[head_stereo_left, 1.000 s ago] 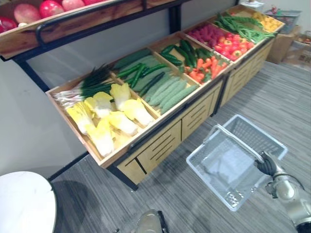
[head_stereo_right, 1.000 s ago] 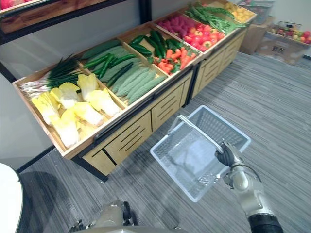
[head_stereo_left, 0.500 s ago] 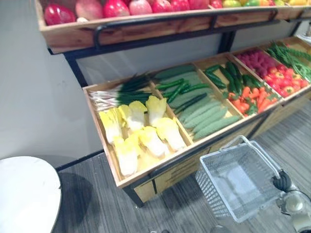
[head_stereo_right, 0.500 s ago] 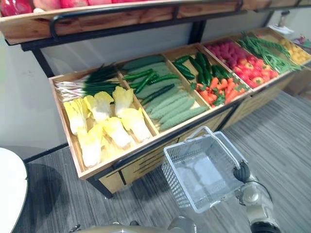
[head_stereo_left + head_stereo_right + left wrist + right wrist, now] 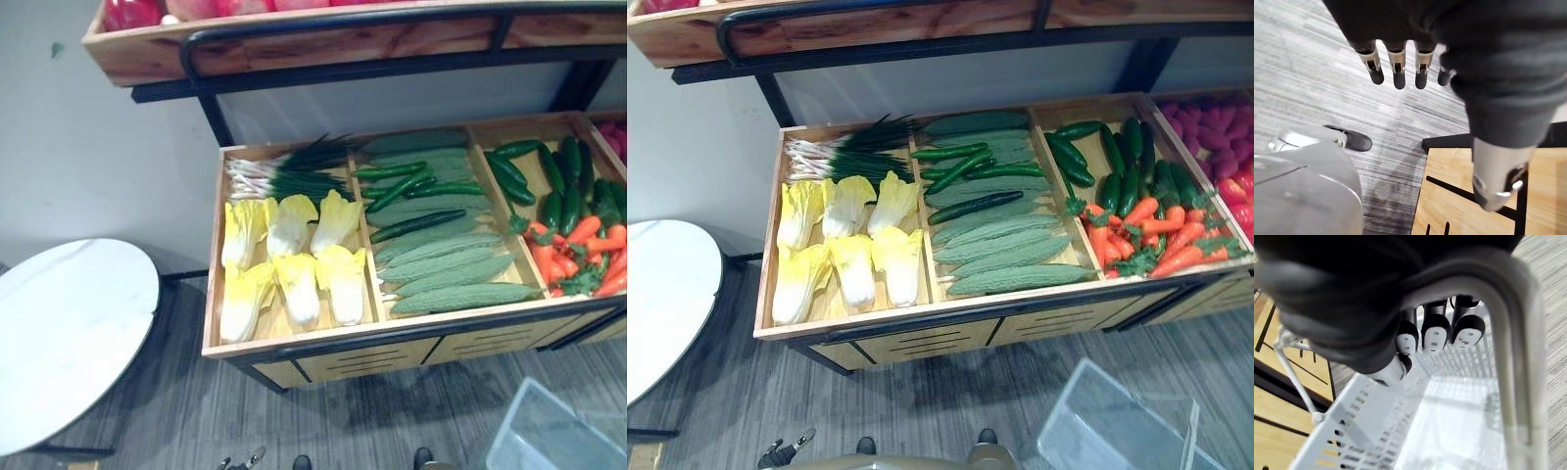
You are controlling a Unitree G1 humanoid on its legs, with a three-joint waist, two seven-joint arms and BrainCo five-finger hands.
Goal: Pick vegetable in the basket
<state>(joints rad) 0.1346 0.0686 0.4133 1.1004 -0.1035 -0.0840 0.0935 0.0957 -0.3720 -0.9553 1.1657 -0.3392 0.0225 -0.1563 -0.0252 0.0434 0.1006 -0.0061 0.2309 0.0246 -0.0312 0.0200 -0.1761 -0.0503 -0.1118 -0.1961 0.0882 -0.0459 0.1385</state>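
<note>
My right hand [image 5: 1435,333] is curled round the white handle [image 5: 1511,342] of the plastic basket [image 5: 1352,431], which hangs below it. I see nothing inside the basket. The basket's corner [image 5: 1117,426] shows low on the right, in front of the stand. The wooden stand holds yellow-green cabbages [image 5: 847,250], spring onions [image 5: 838,152], pale bumpy gourds [image 5: 1009,257], dark cucumbers [image 5: 965,166] and carrots [image 5: 1156,235]. My left hand [image 5: 1396,66] hangs over the grey floor beside the stand's wooden front, with straight fingers and nothing in it.
A round white table [image 5: 59,333] stands at the left, close to the stand's corner. An upper shelf [image 5: 294,44] with red fruit overhangs the back of the vegetable bins. The stand's drawer front [image 5: 921,343] faces me across a strip of grey floor.
The whole picture has shifted: the camera has turned, so the stand now lies square ahead and the basket has slid to the lower right corner. The vegetables lie as before.
</note>
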